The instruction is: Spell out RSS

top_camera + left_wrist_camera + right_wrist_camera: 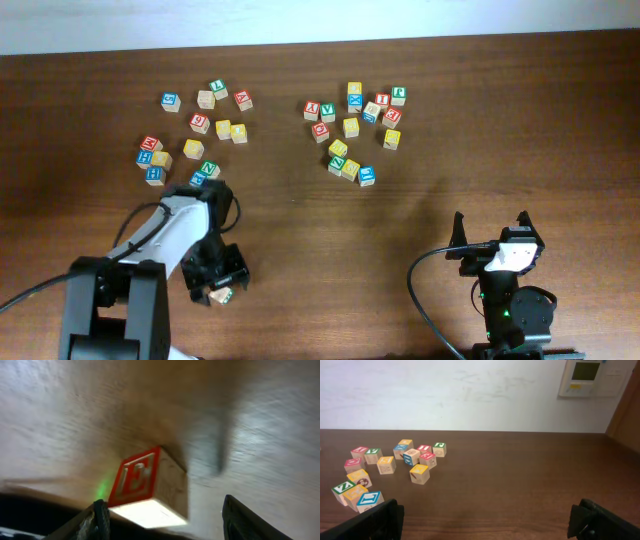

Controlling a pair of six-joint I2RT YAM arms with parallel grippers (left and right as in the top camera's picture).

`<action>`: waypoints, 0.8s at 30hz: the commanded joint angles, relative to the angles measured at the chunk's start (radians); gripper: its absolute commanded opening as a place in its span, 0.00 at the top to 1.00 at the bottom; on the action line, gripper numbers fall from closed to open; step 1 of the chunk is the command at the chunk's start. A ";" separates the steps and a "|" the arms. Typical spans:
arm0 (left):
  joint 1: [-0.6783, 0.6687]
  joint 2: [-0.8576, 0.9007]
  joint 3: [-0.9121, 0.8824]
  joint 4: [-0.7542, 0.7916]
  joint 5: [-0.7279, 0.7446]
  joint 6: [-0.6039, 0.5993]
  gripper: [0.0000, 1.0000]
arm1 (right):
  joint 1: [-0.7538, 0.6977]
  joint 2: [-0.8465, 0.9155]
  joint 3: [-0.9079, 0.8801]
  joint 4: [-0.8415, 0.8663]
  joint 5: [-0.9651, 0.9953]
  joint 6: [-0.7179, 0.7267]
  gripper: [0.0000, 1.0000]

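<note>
Two loose clusters of small wooden alphabet cubes lie on the far part of the dark brown wooden table [330, 230]. Green-faced cubes [398, 95] and yellow-faced cubes [351, 127] sit among them, their letters too small to read from overhead. Well apart from both, at the front left, a single wooden cube [150, 485] sits on the table between the fingers of the left gripper [216, 284]. Its side shows a red-framed E and its top a hint of green. The jaws stand partly open around it with a clear gap on one side, clamping nothing. The right gripper [487, 527] hovers at the front right, spread wide and empty.
</note>
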 commanded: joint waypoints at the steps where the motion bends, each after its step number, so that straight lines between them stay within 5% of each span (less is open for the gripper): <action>1: 0.001 -0.015 -0.044 0.059 0.003 -0.063 0.36 | -0.007 -0.008 -0.005 -0.008 -0.001 0.010 0.02; 7: 0.001 -0.015 -0.044 0.107 0.003 -0.082 0.42 | -0.007 -0.008 -0.005 -0.008 -0.001 0.010 0.02; 14: 0.001 -0.015 -0.044 0.130 0.003 -0.098 0.73 | -0.007 -0.008 -0.005 -0.008 -0.001 0.010 0.02; 24: 0.001 -0.016 0.034 0.136 0.000 -0.076 0.75 | -0.007 -0.008 -0.005 -0.008 -0.001 0.010 0.02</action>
